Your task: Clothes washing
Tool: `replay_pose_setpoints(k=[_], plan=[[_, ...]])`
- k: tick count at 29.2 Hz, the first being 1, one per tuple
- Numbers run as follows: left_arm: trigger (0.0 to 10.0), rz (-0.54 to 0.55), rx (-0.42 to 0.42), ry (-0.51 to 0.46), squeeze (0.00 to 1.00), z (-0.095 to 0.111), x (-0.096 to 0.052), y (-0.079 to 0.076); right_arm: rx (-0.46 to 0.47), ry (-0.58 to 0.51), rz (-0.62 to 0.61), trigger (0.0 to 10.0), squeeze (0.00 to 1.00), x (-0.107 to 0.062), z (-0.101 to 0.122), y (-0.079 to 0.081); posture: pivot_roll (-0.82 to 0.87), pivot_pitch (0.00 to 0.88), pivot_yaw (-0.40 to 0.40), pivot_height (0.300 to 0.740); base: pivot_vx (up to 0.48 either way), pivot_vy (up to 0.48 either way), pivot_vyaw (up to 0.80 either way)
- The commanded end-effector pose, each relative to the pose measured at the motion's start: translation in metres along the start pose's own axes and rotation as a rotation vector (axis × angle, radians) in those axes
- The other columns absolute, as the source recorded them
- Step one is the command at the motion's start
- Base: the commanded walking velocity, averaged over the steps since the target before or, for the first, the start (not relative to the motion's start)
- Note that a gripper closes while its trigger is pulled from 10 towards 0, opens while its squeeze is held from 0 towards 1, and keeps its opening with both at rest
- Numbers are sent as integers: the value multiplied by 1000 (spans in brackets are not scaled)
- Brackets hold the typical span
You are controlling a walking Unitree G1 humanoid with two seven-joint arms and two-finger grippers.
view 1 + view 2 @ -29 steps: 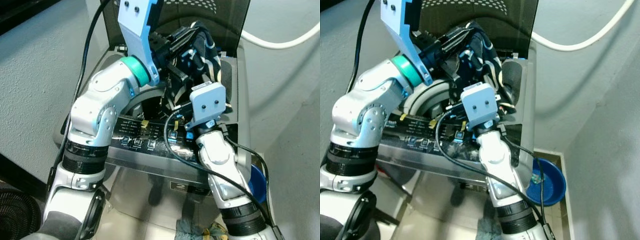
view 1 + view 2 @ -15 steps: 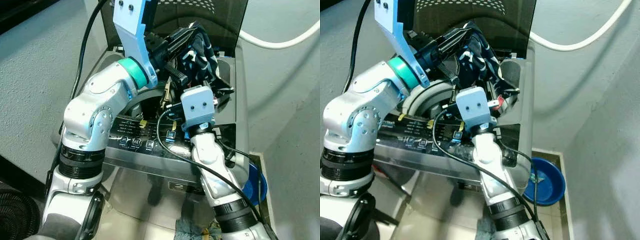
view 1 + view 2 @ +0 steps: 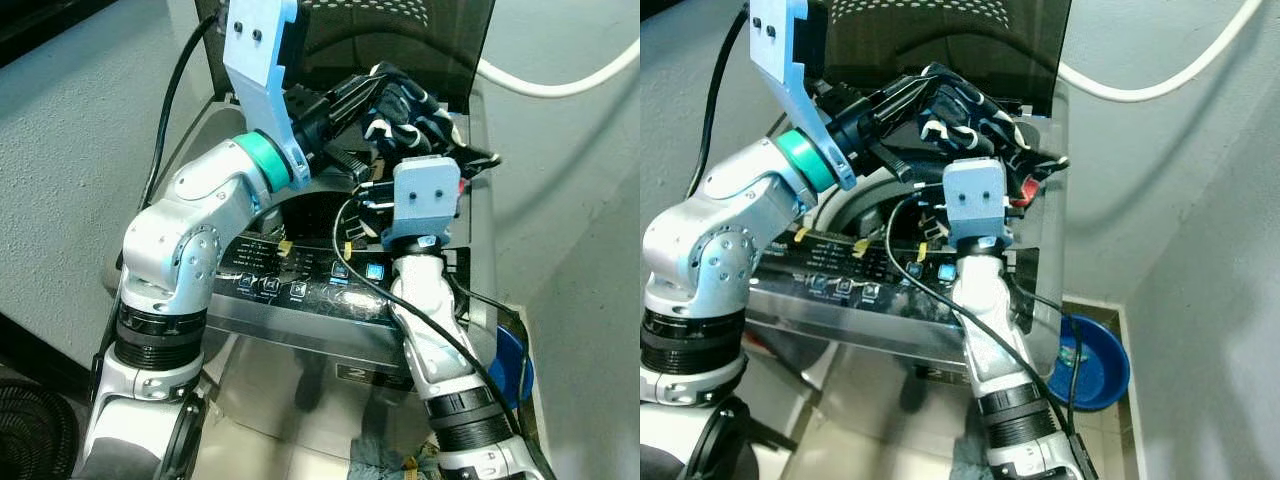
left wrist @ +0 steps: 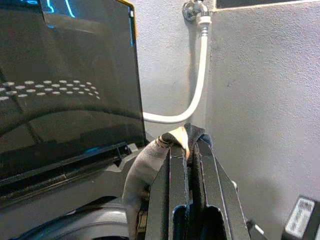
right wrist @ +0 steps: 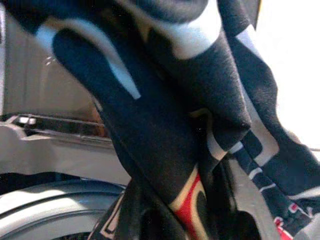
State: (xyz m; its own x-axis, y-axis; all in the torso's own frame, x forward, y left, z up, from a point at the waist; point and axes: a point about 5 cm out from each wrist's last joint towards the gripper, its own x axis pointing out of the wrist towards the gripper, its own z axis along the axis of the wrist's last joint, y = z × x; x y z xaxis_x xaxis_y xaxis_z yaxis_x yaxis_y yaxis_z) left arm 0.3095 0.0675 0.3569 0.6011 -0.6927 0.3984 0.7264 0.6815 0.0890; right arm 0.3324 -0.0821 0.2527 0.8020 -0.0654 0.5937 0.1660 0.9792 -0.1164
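Jaws pressed tight, the left gripper (image 4: 187, 150) is pinching the patterned dark garment (image 3: 405, 105) above the washing machine (image 3: 330, 300); the right gripper's (image 3: 1025, 175) jaws are buried in cloth, state unclear.

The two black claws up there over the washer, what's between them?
A bunched dark patterned garment spans from the left gripper to the right gripper, seen in both eye views.

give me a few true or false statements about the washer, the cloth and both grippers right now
1. The left gripper is shut on the patterned garment. True.
2. The washing machine has its lid closed flat. False: the lid stands raised behind the arms.
3. A blue basin sits on the floor beside the machine. True.
4. The garment lies on the floor. False: it is held up above the drum opening.
5. A white hose runs along the wall. True.
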Motion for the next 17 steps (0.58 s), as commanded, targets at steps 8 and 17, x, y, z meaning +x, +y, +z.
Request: replay_pose_setpoints(k=[8, 17], plan=[[10000, 109, 3, 60, 0, -9, -20, 19, 5, -60, -119, 0, 0, 13, 11, -20, 177, 105, 162, 740, 0, 0, 0], [10000, 132, -42, 138, 0, -22, -43, 18, -15, -39, -137, 0, 0, 18, 6, -28, 187, 107, 159, 740, 0, 0, 0]])
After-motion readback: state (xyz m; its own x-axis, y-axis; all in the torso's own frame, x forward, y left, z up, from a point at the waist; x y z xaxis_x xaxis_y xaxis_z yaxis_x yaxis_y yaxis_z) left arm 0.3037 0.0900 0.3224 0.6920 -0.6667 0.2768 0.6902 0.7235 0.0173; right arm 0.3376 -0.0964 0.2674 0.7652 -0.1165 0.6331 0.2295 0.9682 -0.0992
